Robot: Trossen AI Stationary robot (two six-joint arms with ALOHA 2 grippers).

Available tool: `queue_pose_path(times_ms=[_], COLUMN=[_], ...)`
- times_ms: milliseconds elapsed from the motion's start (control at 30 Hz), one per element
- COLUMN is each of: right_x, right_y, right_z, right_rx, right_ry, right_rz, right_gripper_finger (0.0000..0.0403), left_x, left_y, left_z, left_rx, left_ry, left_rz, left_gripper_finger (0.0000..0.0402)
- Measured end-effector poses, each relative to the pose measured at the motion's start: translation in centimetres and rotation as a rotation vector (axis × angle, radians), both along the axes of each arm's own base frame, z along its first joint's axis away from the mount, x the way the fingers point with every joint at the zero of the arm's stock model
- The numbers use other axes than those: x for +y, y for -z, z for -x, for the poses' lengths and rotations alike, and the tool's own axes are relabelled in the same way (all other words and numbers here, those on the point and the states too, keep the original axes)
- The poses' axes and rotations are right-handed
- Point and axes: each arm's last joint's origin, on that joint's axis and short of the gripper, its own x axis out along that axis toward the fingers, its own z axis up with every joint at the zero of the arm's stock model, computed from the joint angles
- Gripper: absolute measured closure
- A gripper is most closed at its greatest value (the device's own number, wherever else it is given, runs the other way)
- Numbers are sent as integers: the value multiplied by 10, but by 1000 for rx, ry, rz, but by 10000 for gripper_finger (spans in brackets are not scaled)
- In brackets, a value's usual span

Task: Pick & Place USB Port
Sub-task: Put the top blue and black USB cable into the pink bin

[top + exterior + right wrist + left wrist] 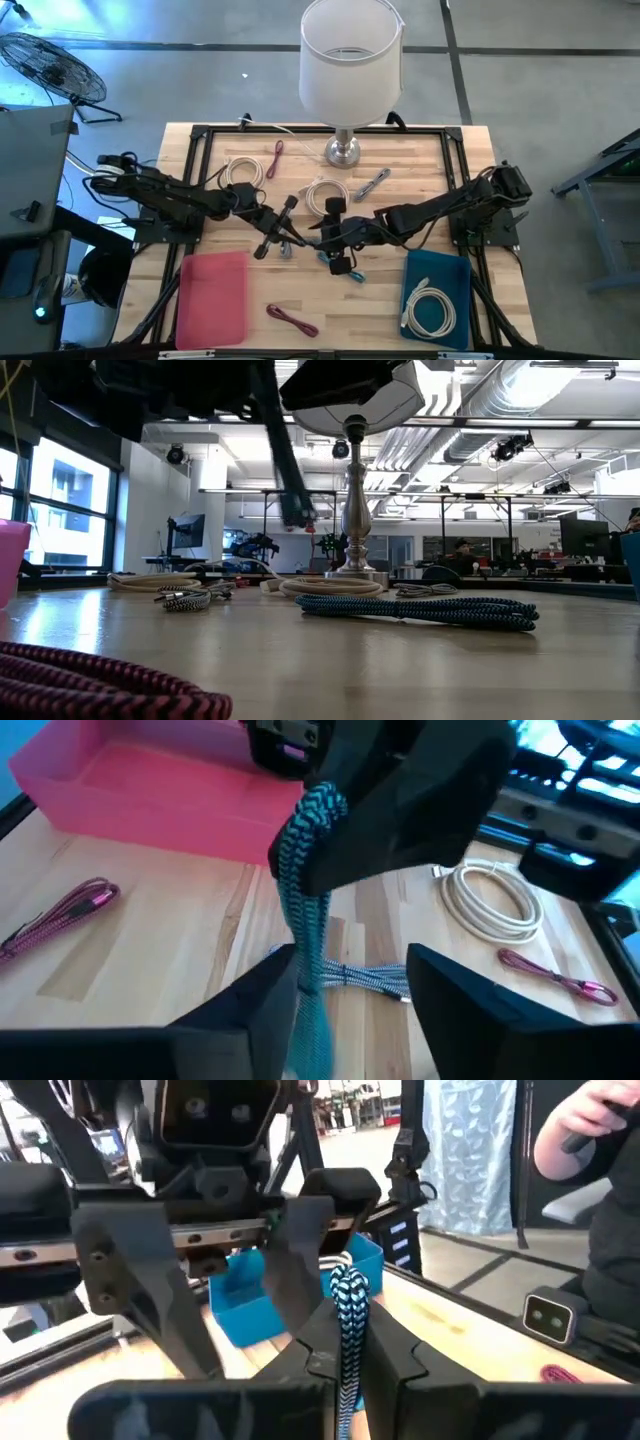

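A blue-and-black braided cable (350, 1305) (305, 870) is lifted at one end between the two arms near the table's middle. The rest of it (420, 610) hangs in the air, and another blue cable shows under the right gripper (351, 272). My left gripper (295, 235) (350, 1355) reaches in from the table's left and is shut on the cable. My right gripper (322, 240) (345, 990) faces it from the right, open. The cable runs down between its fingers, close to one of them. My left gripper pinches the blue braided cable just below its bunched, folded end (350, 1285), which sticks out past the fingertips. The fingers come roughly level from the table's left. The cable hangs below the hold (300, 920) and its far end hangs free above the table. My right gripper has the cable beside the inner side of one finger (275, 995); whether they touch I cannot tell.
A pink bin (212, 290) sits near left. A blue bin (437, 295) near right holds a white cable. Loose cables lie around: pink (290, 318), pink (275, 158), white (240, 170), white (325, 192), grey (370, 183), striped grey (370, 978). A lamp (345, 150) stands at the far edge.
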Motion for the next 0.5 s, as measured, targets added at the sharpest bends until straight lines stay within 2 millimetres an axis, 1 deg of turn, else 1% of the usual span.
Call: queue_pose_path(times_ms=[67,167,267,367,433,500], right_x=[0,-1,-1,-1,-1,-1], right_y=[-1,1,2,3,3,3], right_z=[1,3,4,5,5,5], right_rx=[2,21,35,43,45,45], right_ry=[29,76,91,97,97,95], right_rz=[20,54,70,50,50,52], right_gripper_finger=[212,210,209,209,209,209], left_x=[1,3,1,-3,-7,-12], left_y=[-6,-22,-37,-49,-53,-53], left_z=[6,25,50,79,96,110], left_rx=[14,28,57,81,105,154], left_ry=[-14,-66,-170,-249,-286,-317], left_rz=[-4,-46,-101,-130,-106,-68], left_gripper_finger=[392,392,392,392,392,392])
